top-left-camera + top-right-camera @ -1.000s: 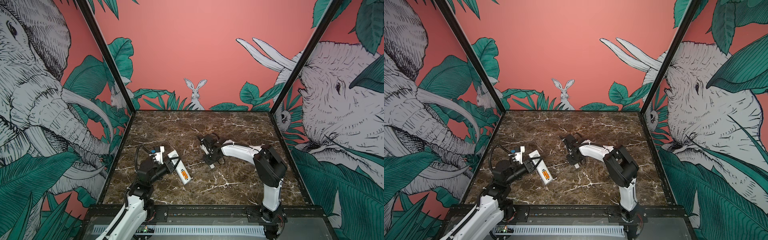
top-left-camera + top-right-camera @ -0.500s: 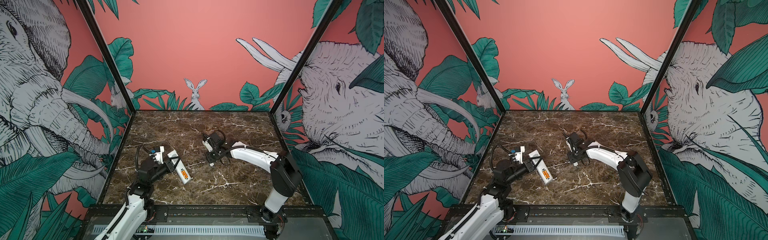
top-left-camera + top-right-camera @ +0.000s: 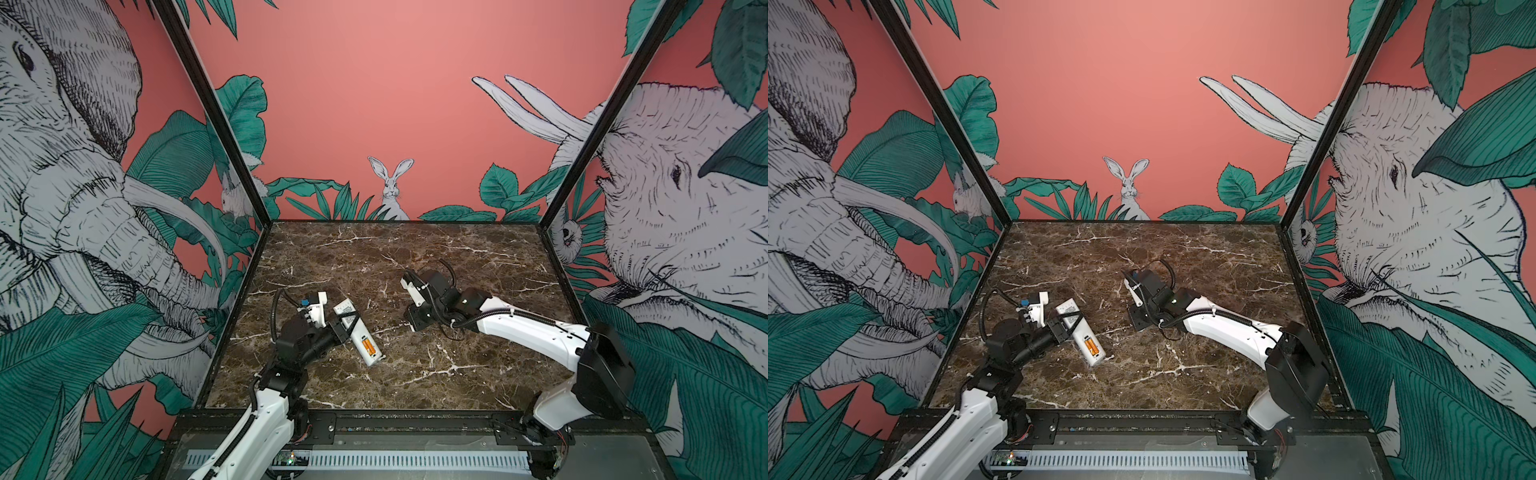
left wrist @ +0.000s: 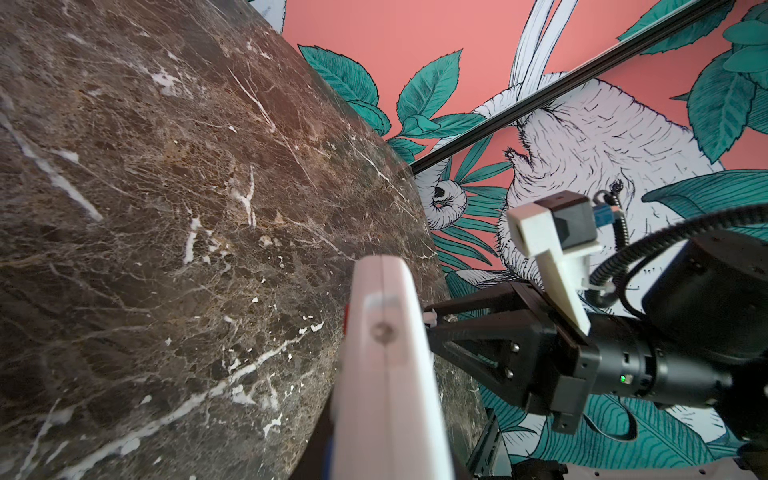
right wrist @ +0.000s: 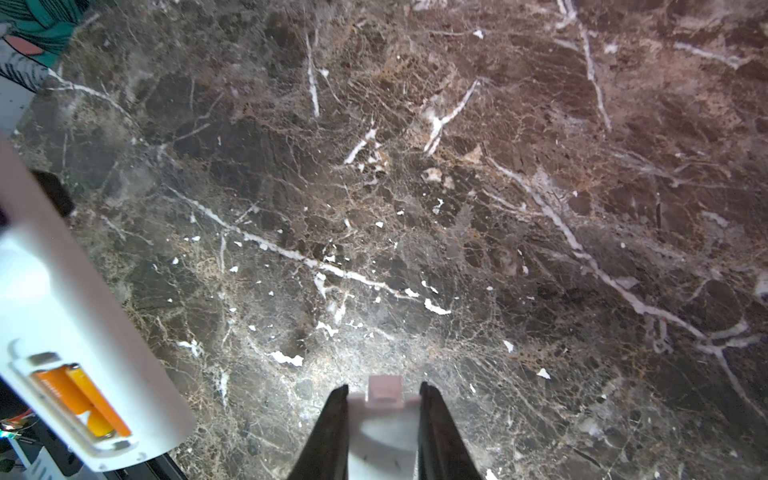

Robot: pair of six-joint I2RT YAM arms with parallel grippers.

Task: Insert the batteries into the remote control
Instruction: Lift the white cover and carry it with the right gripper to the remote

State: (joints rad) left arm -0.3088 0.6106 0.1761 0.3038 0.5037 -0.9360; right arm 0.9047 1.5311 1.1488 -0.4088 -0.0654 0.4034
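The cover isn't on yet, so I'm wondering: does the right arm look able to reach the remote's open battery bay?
Probably yes. The left gripper grips the remote control away from its bay, leaving the batteries exposed, facing up; only bare table separates them from the right gripper, shut on the cover.

Brown veined marble tabletop [image 3: 415, 257] enclosed by coral jungle-mural walls [image 3: 374, 104].

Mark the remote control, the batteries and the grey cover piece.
remote control [image 3: 345, 309]: a top view, labelled end of its back.
batteries [image 5: 83, 399]: right wrist view, orange bodies in the bay.
cover piece [image 5: 384, 415]: right wrist view, pale face between the jaws.
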